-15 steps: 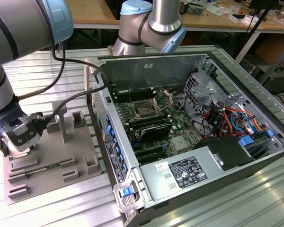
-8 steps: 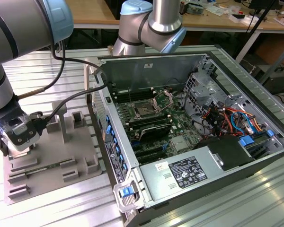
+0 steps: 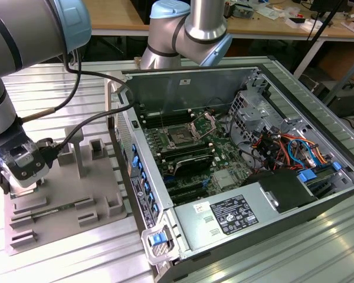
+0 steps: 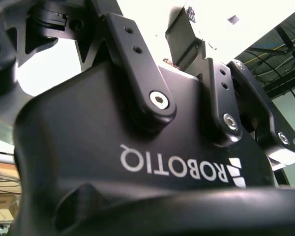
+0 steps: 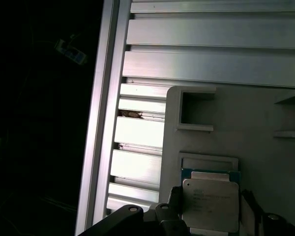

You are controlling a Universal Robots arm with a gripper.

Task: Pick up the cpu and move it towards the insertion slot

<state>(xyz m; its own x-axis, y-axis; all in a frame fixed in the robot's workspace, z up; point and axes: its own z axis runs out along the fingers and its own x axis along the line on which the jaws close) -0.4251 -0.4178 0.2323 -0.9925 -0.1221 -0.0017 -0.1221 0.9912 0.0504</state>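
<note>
The cpu [image 5: 209, 204] is a flat square chip with a silvery top and a thin coloured rim. In the first wrist view it is held in my gripper above the grey plastic tray [image 5: 265, 147], and shows just below a shallow recess. Dark parts of my gripper stand close on either side of it. In the exterior view my gripper [image 3: 6, 180] hangs low over the tray [image 3: 76, 188], at that view's far left. The insertion slot [image 3: 180, 137], a square socket with a dark centre and a silver frame, sits on the motherboard inside the open computer case, well off toward the exterior view's right.
The open case [image 3: 265, 194] has raised metal walls, a power supply at its front and bundles of coloured cables. Upright blocks [image 3: 97, 147] rise from the tray. Ribbed aluminium table [image 5: 211, 64] surrounds the tray, with its edge rail [image 5: 101, 123] close by.
</note>
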